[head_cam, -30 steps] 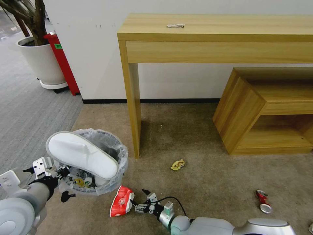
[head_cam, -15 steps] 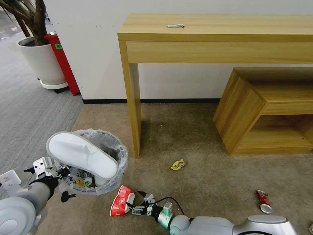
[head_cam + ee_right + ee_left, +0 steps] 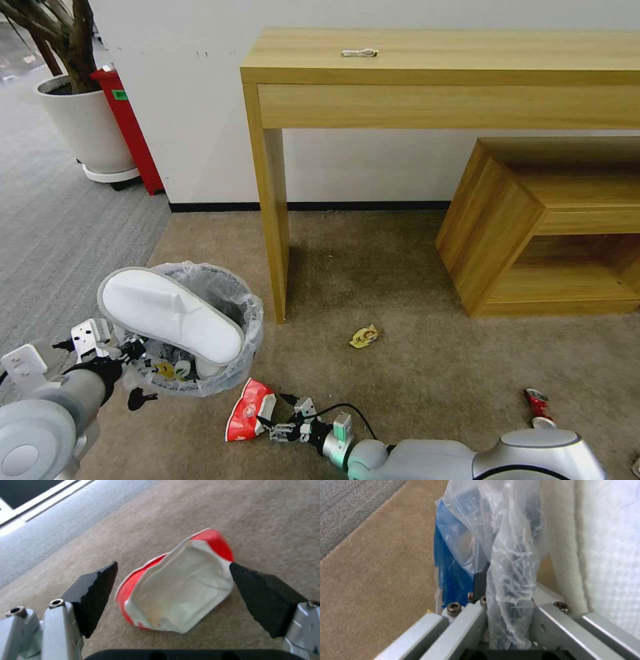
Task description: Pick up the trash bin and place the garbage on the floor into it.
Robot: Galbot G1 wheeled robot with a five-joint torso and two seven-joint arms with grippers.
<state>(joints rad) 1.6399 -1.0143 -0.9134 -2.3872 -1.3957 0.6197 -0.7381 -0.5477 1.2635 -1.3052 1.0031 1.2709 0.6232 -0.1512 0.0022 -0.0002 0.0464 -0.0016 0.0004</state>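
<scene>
beige-brown carpet floor (image 3: 400, 373) covers the near ground; grey striped carpet (image 3: 53, 227) lies to the left. nearest, the right arm stretches low along the floor from the near right toward the left, its right gripper (image 3: 275, 421) spread wide with one black pad on either side of the crushed red-white carton (image 3: 248, 411), which lies on the floor just near the bin; the pads look close to it but not pressing. at the near left, the left gripper (image 3: 123, 353) is clamped on the rim and plastic liner of the trash bin (image 3: 230, 313), which holds a white slipper (image 3: 167, 315) sticking out over its top. a little farther, a small yellow wrapper (image 3: 364, 336) lies mid-floor, and a red can (image 3: 537, 407) at the near right. beyond stand a wooden desk (image 3: 433, 73), a low wooden shelf unit (image 3: 533, 227), a white wall and a potted plant (image 3: 83, 120) at the far left.
</scene>
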